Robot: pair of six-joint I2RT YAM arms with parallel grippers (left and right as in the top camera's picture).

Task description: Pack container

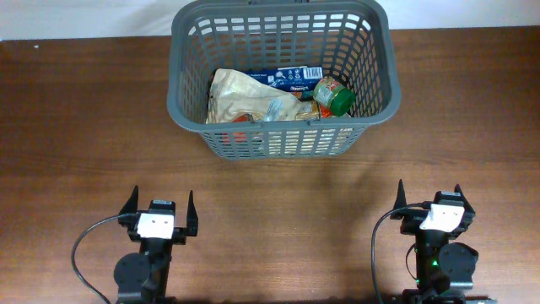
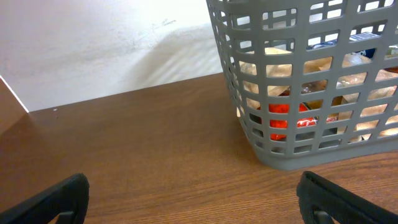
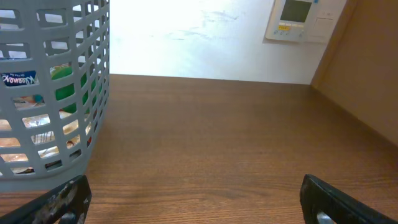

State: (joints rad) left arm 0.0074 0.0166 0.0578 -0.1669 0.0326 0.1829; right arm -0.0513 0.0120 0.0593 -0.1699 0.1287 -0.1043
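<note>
Left claw (image 1: 162, 198) and right claw (image 1: 429, 192) both sit with fingers spread wide, gripping nothing. The basket (image 1: 278, 143) is well out front, between the 2, with a bag (image 1: 245, 97), jar (image 1: 333, 95) and box (image 1: 291, 78) inside. Guessing they're pulled back because packing's basically done.

A dark brown wood-grain table (image 1: 84, 127) fills the overhead view, and behind it rises a plain white wall (image 2: 93, 43). A crumpled cream plastic bag (image 1: 249, 97) lies with its far edge against a flat blue rectangular carton (image 1: 295, 81) with white print. Just right of the bag, a small jar with a green lid (image 1: 333, 95) rests on its side, lid facing the near right. A red-and-white packet (image 2: 287, 118) shows low down under the bag. A white wall panel with a small screen (image 3: 297, 18) hangs beside a light brown board (image 3: 367, 62).
</note>
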